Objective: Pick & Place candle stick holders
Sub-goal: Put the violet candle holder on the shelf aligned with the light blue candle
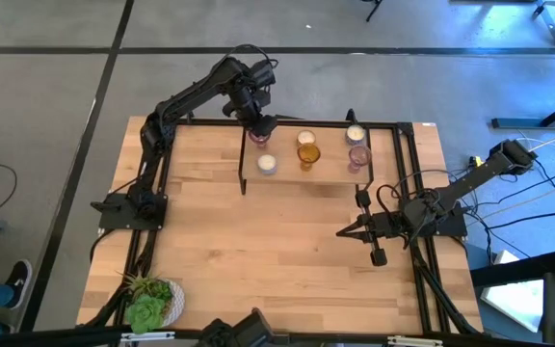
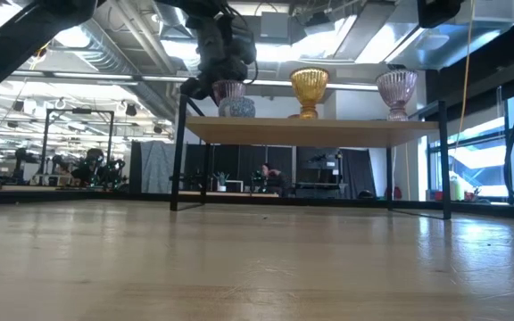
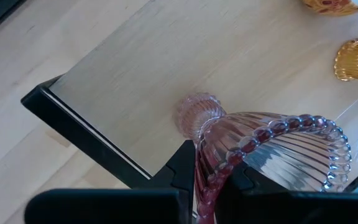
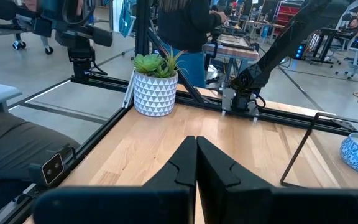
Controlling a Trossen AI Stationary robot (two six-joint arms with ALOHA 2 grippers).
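Left wrist view shows a pinkish-purple candle stick holder [image 3: 260,152] pinched by its beaded rim between the left gripper [image 3: 207,186] jaws, foot touching the raised wooden shelf [image 3: 185,56] near its corner. From above, a whitish holder [image 1: 267,164] sits just beside it, then an amber one [image 1: 307,154], two cream ones [image 1: 306,139] [image 1: 355,134] and another purple one [image 1: 358,156]. Well apart over the bench [image 1: 258,251], the right gripper [image 4: 196,165] hangs with jaws pressed together.

No legible text, no labels, no brand marks, no numbers, no signs on table, shelf, glass cups, plant pot, arms or background room
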